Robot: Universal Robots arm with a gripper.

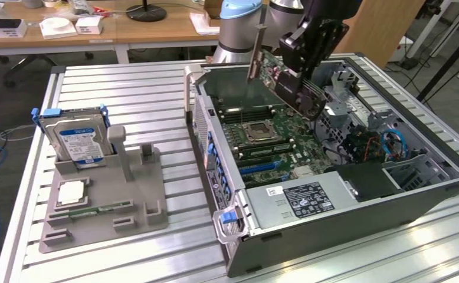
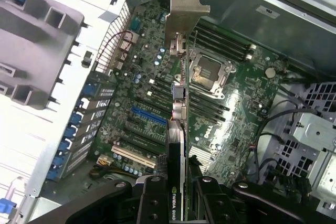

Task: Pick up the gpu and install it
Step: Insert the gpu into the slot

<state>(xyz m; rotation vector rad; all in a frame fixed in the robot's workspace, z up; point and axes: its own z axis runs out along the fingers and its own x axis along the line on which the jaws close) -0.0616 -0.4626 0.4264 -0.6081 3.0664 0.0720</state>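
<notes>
My claw (image 2: pixel 181 203) is clamped narrow on the gpu (image 1: pixel 292 82), gripping its black end from both sides. The card hangs tilted in the air over the open computer case (image 1: pixel 356 200), above the motherboard (image 2: pixel 236 108) and not touching it, with its silver bracket (image 2: pixel 186 6) at the far end. On the desk (image 1: pixel 135 88) beside the case, a hard drive (image 1: pixel 76 138) stands in a grey holder (image 1: pixel 104 212).

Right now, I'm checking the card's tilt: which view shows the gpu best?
The exterior view: the gpu shows its broad face, tilted above the case. The wrist view shows it edge-on in the end effector.
</notes>
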